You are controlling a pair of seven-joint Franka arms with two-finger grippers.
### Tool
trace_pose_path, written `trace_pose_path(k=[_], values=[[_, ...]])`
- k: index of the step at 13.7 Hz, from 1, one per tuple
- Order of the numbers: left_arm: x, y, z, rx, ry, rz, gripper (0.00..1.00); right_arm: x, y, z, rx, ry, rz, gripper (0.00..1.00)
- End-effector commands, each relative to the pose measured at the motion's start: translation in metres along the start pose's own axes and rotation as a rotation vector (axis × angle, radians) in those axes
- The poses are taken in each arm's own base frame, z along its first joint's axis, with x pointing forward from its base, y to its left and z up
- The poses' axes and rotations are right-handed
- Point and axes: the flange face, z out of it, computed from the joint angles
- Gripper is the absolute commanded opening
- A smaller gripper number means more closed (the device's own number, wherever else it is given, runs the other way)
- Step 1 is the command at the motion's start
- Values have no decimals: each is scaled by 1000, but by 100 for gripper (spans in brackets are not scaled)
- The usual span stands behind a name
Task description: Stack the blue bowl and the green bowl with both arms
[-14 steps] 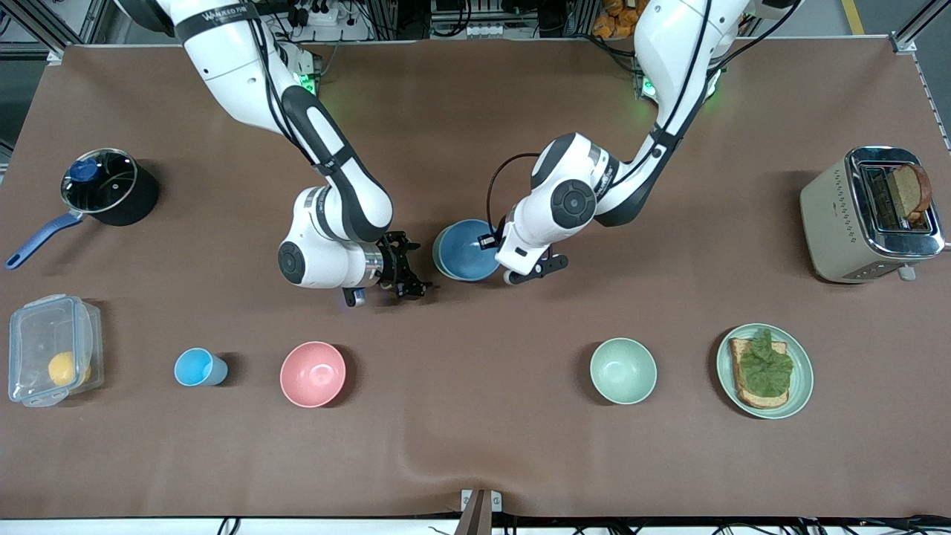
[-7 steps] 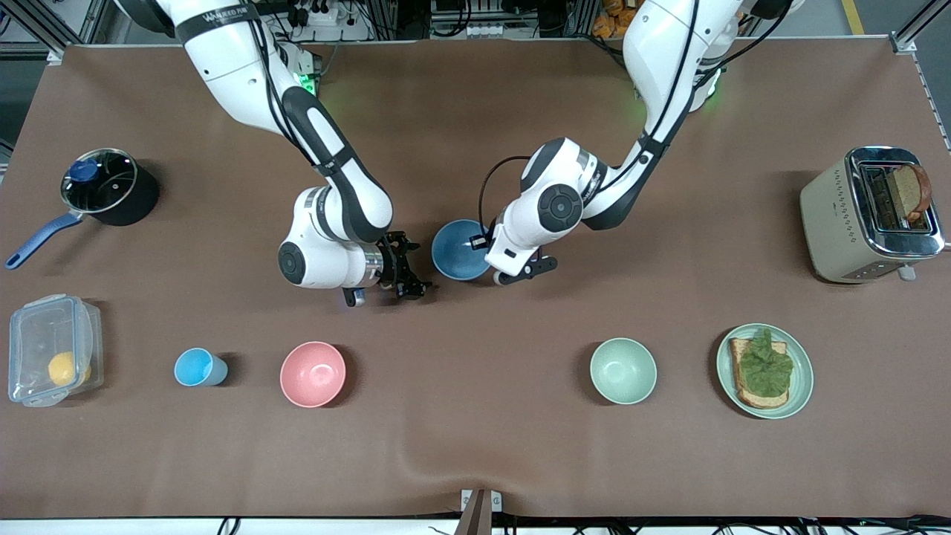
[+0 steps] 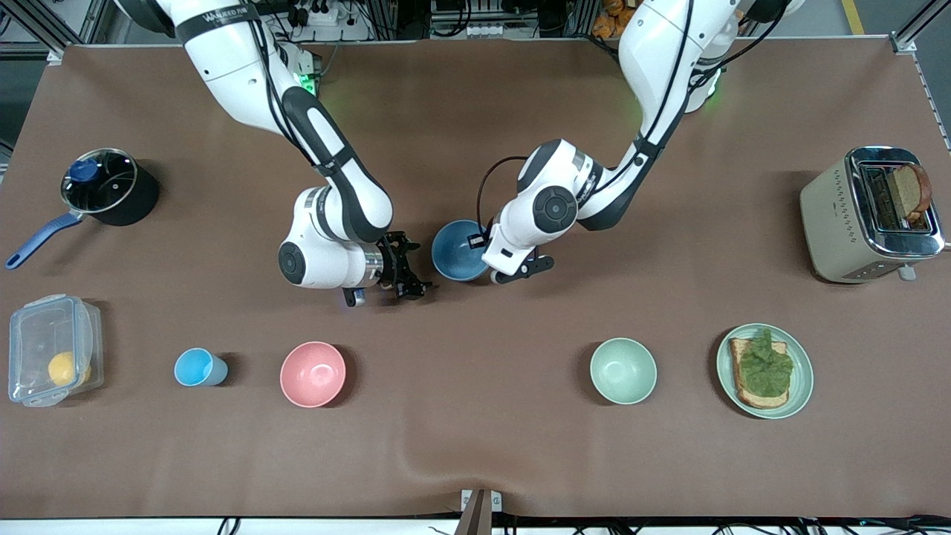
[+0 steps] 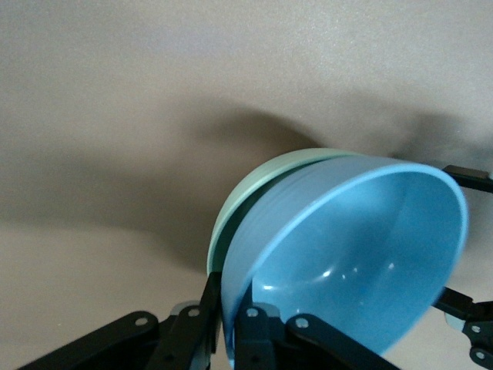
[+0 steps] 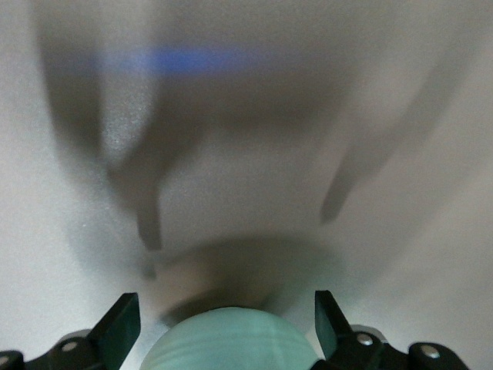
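The blue bowl (image 3: 457, 251) sits mid-table, tilted inside the green bowl (image 4: 254, 181), whose rim shows round it in the left wrist view. In the front view the green bowl is almost wholly hidden under the blue one. My left gripper (image 3: 484, 258) is shut on the blue bowl's (image 4: 362, 254) rim, one finger inside and one outside (image 4: 229, 302). My right gripper (image 3: 414, 282) is open and empty, low beside the bowls toward the right arm's end. In the right wrist view a pale green rounded surface (image 5: 231, 343) shows between its spread fingers (image 5: 223, 310).
Nearer the camera stand a pink bowl (image 3: 313, 374), a light-blue cup (image 3: 199, 367), a paler mint bowl (image 3: 622, 370) and a green plate (image 3: 802, 386) with toast and lettuce. A toaster (image 3: 839, 215), a lidded pot (image 3: 111, 189) and a plastic box (image 3: 30, 334) stand at the table's ends.
My left gripper has carried the blue bowl a little toward the right arm's end, so it now covers the green rim that showed a second ago. The right arm has not moved.
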Motion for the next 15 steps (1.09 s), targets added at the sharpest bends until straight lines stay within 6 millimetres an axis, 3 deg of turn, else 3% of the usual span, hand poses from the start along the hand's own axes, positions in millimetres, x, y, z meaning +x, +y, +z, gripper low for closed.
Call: trace_pose_path(k=[1, 4, 7, 10, 12, 15], values=[[-5, 14, -5, -23, 9, 3, 100, 5, 1, 3, 5, -22, 2, 100], [-7, 18, -22, -27, 12, 8, 100, 4, 1, 4, 12, -17, 1, 100], [-5, 17, -51, -10, 1, 12, 100, 4, 3, -1, 0, -20, -11, 100], [13, 5, -88, 43, 78, 40, 100, 6, 5, -16, -39, -9, -57, 100], [35, -16, -125, 77, 126, 28, 100, 12, 9, -33, -96, 22, -93, 100], [71, -59, -189, 125, 209, -7, 100, 36, 16, -73, -182, 25, -144, 100]])
